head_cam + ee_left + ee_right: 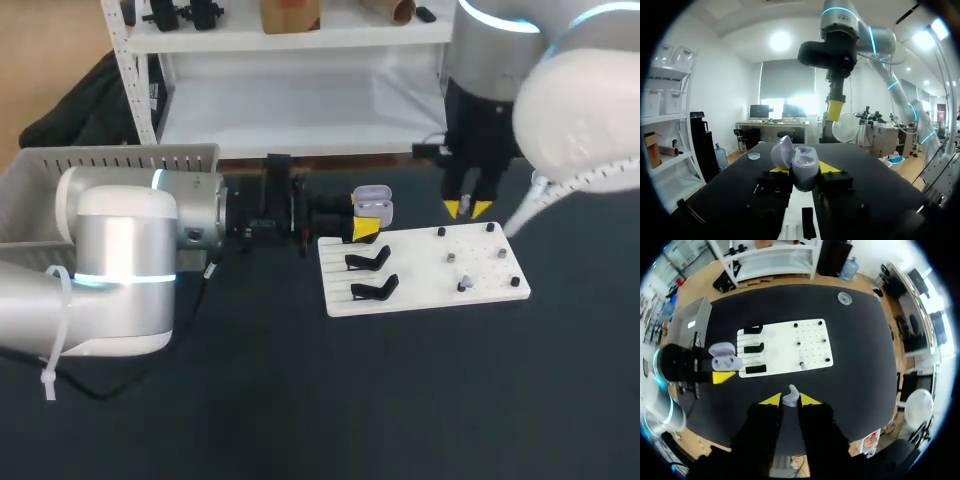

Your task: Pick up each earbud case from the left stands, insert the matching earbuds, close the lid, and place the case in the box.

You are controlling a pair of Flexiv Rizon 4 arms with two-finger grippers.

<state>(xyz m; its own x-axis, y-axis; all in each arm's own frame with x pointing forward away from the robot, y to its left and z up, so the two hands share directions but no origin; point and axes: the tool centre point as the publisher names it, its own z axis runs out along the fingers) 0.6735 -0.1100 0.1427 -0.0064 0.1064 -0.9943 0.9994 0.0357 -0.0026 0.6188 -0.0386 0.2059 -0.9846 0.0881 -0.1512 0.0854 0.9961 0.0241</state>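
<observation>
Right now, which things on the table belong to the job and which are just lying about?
Job: open case, earbud, board, stands, box.
Lying about: small round disc.

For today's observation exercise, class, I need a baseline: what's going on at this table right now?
The left gripper holds an earbud case, lid open, at the white board's edge. The right gripper hangs above the table beyond the board, pinching a single earbud between its yellow tips. The black stands on the board are empty.
</observation>
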